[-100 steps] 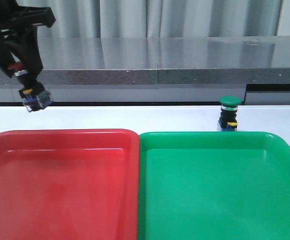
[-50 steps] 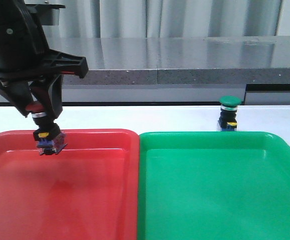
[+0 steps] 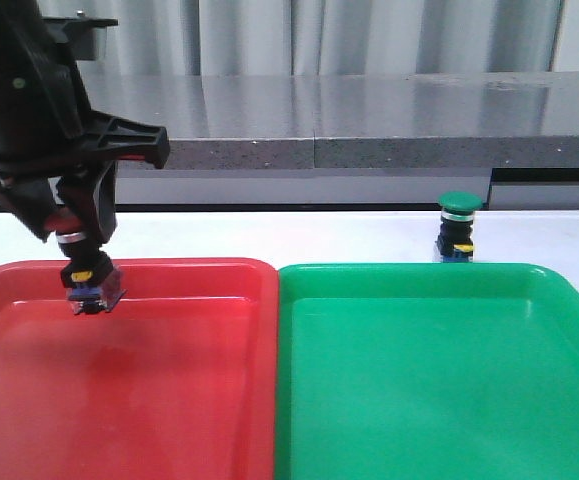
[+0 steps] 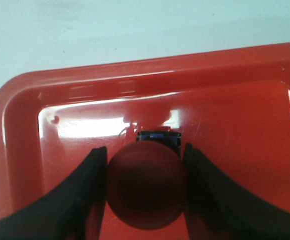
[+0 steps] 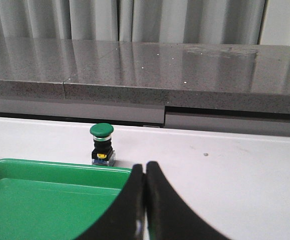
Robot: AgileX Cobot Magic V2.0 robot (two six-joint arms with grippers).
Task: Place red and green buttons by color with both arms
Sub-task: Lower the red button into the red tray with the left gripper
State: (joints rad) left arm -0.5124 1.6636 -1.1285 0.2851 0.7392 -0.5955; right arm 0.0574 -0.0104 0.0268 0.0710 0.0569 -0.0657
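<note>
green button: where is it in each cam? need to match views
Front view: green button stands upright on the white table, just behind the green tray's far rim, right of centre.
Left wrist view: not in it.
Right wrist view: green button stands left of centre, just behind the same rim.
Shared landmark: the green tray's far rim.
</note>
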